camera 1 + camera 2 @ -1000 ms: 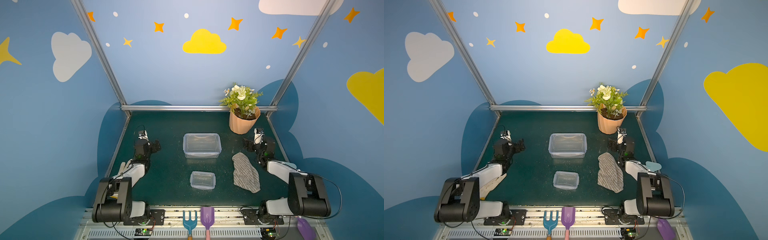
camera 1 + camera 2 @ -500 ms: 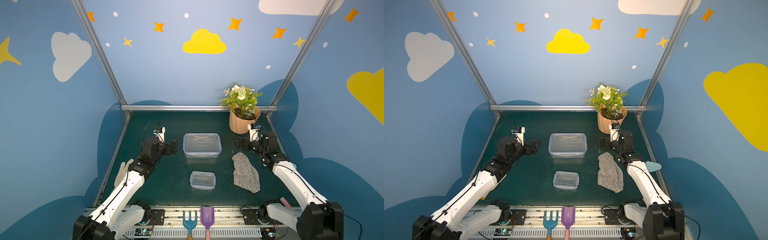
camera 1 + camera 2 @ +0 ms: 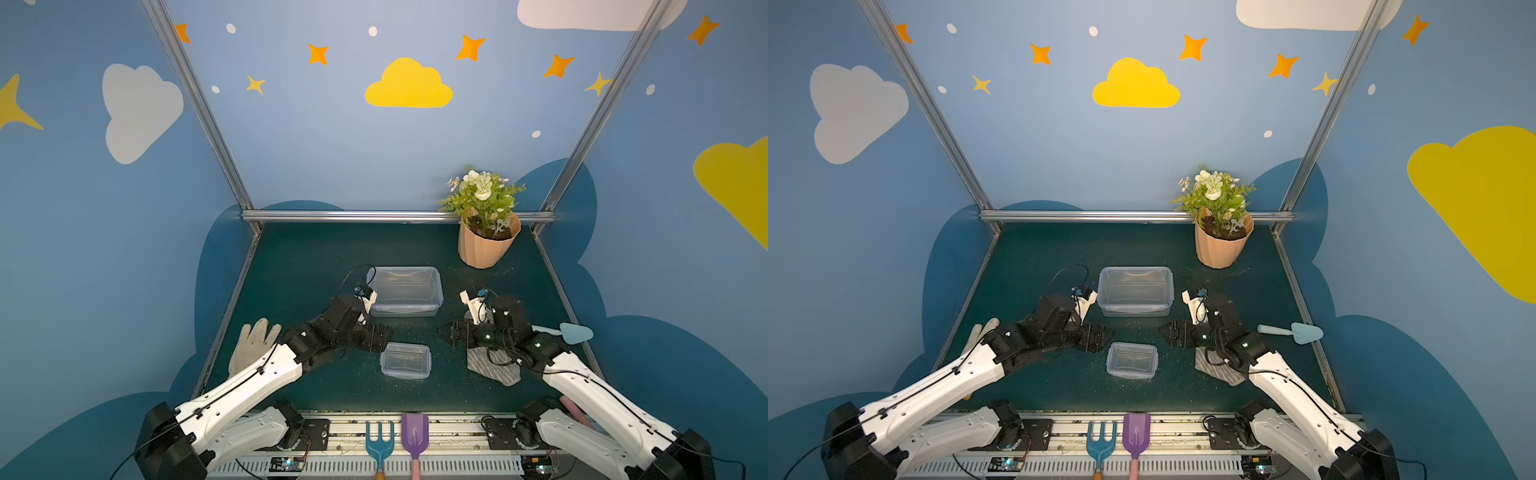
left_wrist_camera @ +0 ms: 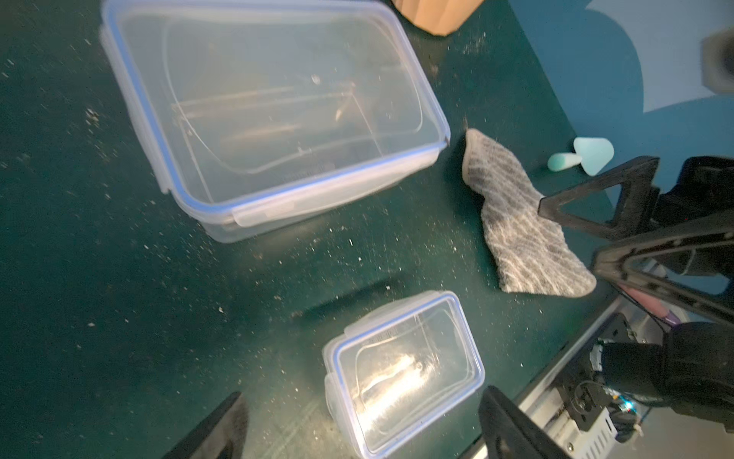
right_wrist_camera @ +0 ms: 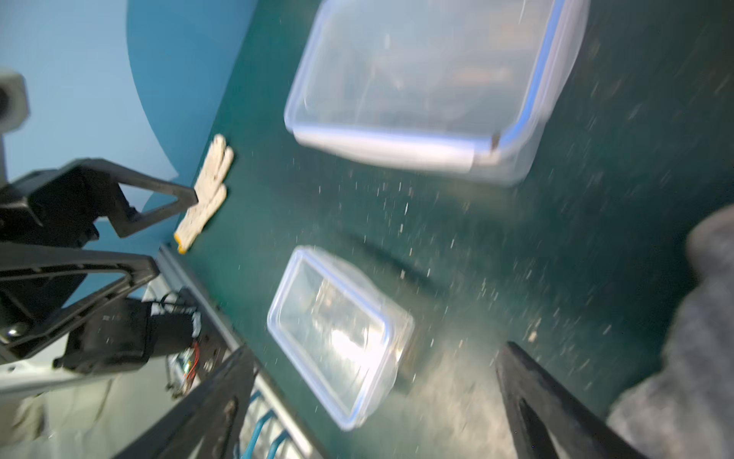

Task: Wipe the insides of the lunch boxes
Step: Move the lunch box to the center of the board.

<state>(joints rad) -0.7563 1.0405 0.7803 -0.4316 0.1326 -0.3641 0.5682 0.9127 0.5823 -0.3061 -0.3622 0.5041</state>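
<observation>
We hold our left pincer (image 3: 376, 337) and right pincer (image 3: 451, 334) spread wide and empty, facing each other above the table (image 3: 307, 257). The small lunch box (image 3: 405, 360) sits between and just below them, midway along and toward the front edge. The large lunch box (image 3: 405, 291) lies just behind it at the table's middle. The grey striped cloth (image 3: 494, 372) lies toward the right edge, partly under our right arm.

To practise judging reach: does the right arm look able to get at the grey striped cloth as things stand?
Probably yes. The grey striped cloth lies partly hidden just under the right arm, and the right tool is open and empty; it reaches past the cloth, so it must draw back.
</observation>
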